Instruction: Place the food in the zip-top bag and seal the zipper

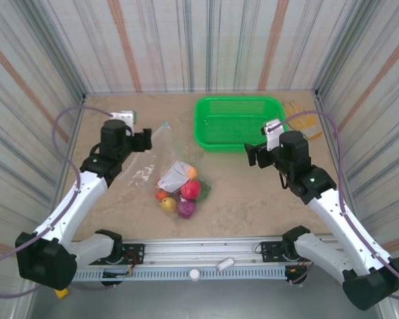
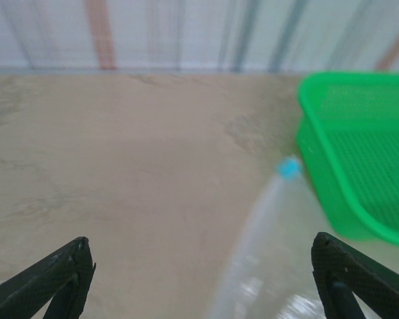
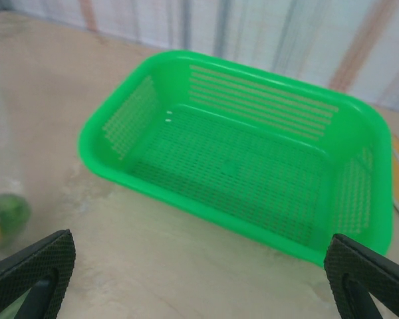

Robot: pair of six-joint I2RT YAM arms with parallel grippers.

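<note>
Both the left end effector [image 1: 146, 141] and the right end effector [image 1: 250, 155] hung open and empty, so I judged the left should pinch the blue slider tab [image 1: 165, 125] at the zip-top bag's [image 1: 175, 176] twelve o'clock end squarely, the toy food [image 1: 184, 196] heaped at its six o'clock.

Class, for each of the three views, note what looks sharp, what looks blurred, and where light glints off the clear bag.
Top external: even light, faint shadows, sharp, pale glints on the zip-top bag. Left wrist: soft throughout; the bag and its blue slider smear, glints low down. Right wrist: green basket crisp, green food piece at left blurred.
</note>
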